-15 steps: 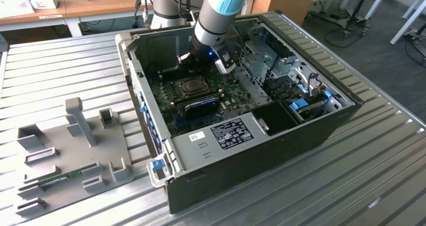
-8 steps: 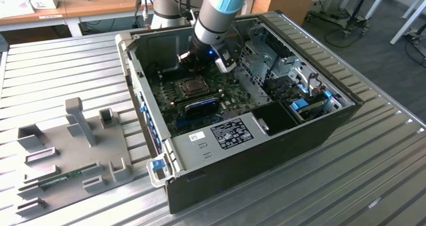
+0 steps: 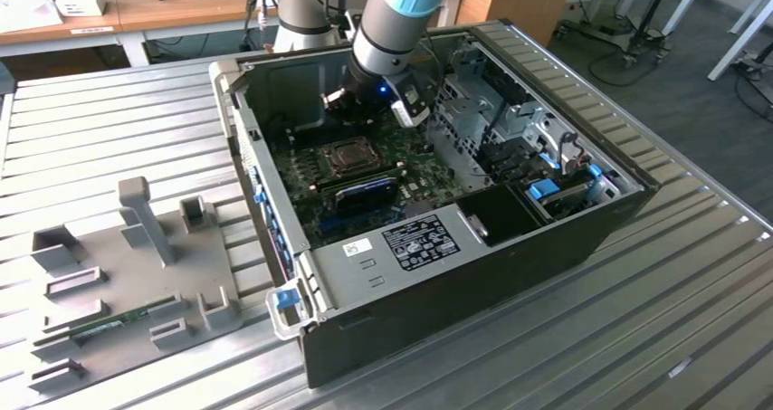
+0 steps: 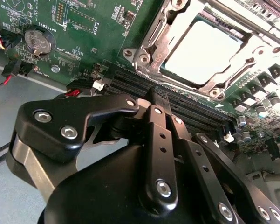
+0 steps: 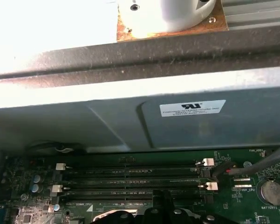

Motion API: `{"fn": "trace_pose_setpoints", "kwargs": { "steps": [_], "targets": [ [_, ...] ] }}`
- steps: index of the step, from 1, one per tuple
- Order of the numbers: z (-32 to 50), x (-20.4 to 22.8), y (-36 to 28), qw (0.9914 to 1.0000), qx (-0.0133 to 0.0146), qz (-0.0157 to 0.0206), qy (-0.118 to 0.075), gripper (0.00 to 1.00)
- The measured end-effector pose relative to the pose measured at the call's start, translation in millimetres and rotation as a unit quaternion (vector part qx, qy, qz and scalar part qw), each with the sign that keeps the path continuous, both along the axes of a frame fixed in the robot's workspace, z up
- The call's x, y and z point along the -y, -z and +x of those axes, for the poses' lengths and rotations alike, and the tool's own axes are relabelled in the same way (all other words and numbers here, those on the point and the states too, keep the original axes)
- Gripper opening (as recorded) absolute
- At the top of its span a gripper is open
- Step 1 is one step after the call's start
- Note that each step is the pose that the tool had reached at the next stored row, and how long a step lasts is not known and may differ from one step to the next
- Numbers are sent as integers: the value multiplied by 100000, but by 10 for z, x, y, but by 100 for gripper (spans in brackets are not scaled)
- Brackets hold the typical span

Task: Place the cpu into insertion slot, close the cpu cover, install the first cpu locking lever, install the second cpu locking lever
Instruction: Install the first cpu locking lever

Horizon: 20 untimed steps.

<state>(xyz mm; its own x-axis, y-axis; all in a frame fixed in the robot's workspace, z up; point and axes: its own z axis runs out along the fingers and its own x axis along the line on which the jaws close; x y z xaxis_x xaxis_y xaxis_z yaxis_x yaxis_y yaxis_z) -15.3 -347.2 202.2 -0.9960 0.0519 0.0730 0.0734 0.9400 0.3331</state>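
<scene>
An open computer case (image 3: pixel 362 274) lies on its side on a ribbed metal table (image 3: pixel 676 283), with the green board (image 3: pixel 308 206) inside it. In the exterior view the arm (image 3: pixel 393 21) reaches down into the case from the far edge of the table, and its gripper (image 3: pixel 362 111) hangs low over the board near the case's far wall, just beyond the socket. The cpu (image 4: pixel 202 46) sits in the insertion slot (image 3: pixel 349 157), its dull metal top showing pale and flat in the second wrist view. The cpu cover (image 4: pixel 153 32) lies down over it, the silvery frame ringing the chip on all sides with the chip showing through the window. Whether the levers along the socket's sides are latched I cannot tell. In the second wrist view the gripper (image 4: pixel 159 98) has its black fingers (image 4: pixel 158 140) drawn together, tips meeting, with nothing between them; they point at the long black memory slots (image 4: pixel 177 105) that run beside the socket, and hover just above them without clear contact. The first wrist view shows those same slots (image 5: pixel 130 179) lying parallel along the board's edge under the grey case wall (image 5: pixel 130 121), with the fingertips (image 5: pixel 163 200) at the nearest one. A round coin battery (image 4: pixel 38 41) sits on the board well apart from the socket. On the table beside the case, toward the exterior view's left, rests a grey fixture plate (image 3: pixel 133 292) with upright blocks.
</scene>
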Motion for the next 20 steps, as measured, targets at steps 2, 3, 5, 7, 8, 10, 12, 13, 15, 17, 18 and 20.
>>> {"fn": "trace_pose_setpoints", "kwargs": {
  "steps": [2,3,5,7,8,10,12,13,15,17,18,20],
  "targets": [
    [0,0,-33,100000,-3,-10,3,11],
    [0,0,-62,100000,-2,-9,0,11],
    [0,0,-63,100000,-4,-10,2,11],
    [0,0,-63,100000,-2,-9,1,11],
    [0,0,-63,100000,-3,-11,0,11],
    [0,0,-63,100000,-3,-7,1,11],
    [-1,1,-71,100000,-17,-42,2,11],
    [-1,1,-77,100000,-14,-35,1,11],
    [0,0,-95,100000,-6,-25,1,11],
    [0,1,-119,100000,-5,-55,-1,11],
    [0,1,-130,100000,-2,-95,-3,11],
    [1,-1,-142,99999,4,-322,-5,11]
  ]
}}
